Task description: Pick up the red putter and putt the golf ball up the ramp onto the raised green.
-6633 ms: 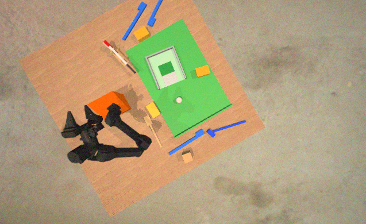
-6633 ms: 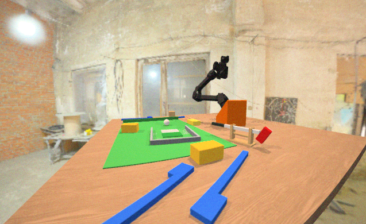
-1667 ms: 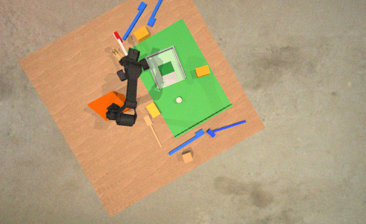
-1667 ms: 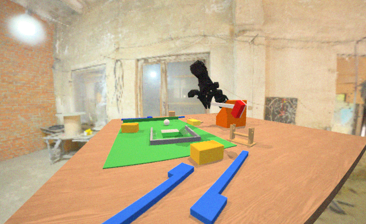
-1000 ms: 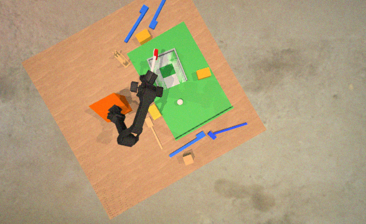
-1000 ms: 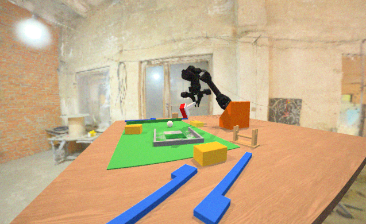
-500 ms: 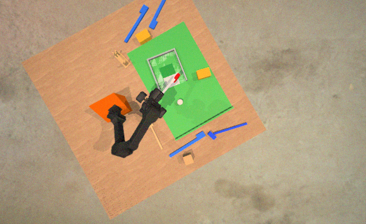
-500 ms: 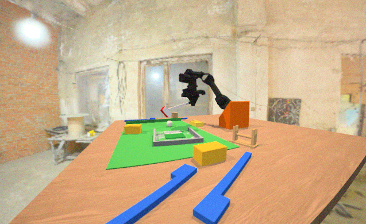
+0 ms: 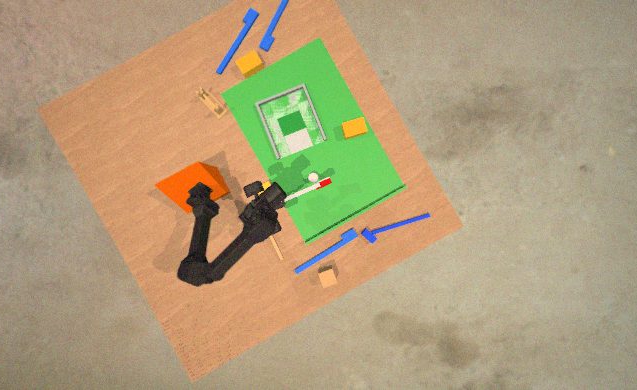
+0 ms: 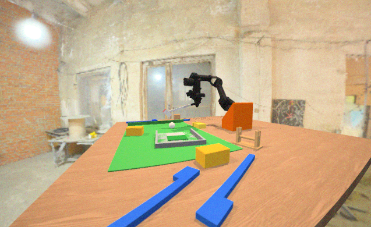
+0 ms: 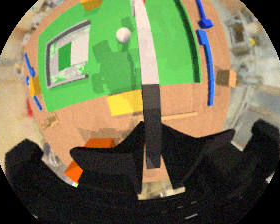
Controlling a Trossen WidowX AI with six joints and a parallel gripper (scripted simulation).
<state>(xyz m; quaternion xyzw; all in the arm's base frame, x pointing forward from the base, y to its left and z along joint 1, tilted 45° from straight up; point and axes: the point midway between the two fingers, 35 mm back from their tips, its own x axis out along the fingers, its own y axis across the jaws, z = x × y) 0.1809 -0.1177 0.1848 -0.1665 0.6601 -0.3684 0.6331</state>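
My gripper [image 10: 197, 105] [image 11: 148, 123] is shut on the dark grip of the red-headed putter. The putter's pale shaft [image 9: 302, 191] [image 10: 182, 108] [image 11: 148, 60] slopes down from the fingers. Its red head [image 9: 325, 183] [image 10: 164, 110] hangs above the mat, beside the ball as seen from above. The white golf ball [image 9: 313, 177] [image 10: 172, 125] [image 11: 123, 35] rests on the green mat [image 9: 362, 165] [image 10: 135, 157]. The pale ramp [image 9: 298, 141] [image 11: 80, 49] faces the ball's side and joins the dark green raised square [image 9: 291, 123] [image 10: 177, 137] [image 11: 65, 56]. In the top view the fingertips are hidden.
A grey wall [image 9: 268, 131] [image 10: 180, 144] surrounds the green on three sides. Yellow blocks [image 9: 354, 128] [image 9: 248, 63] [image 11: 125, 102] stand around the mat. An orange block [image 9: 182, 187] [image 10: 243, 116], a wooden rack [image 10: 257, 139], blue clubs [image 9: 237, 42] and a dark green strip [image 9: 355, 214] are also there.
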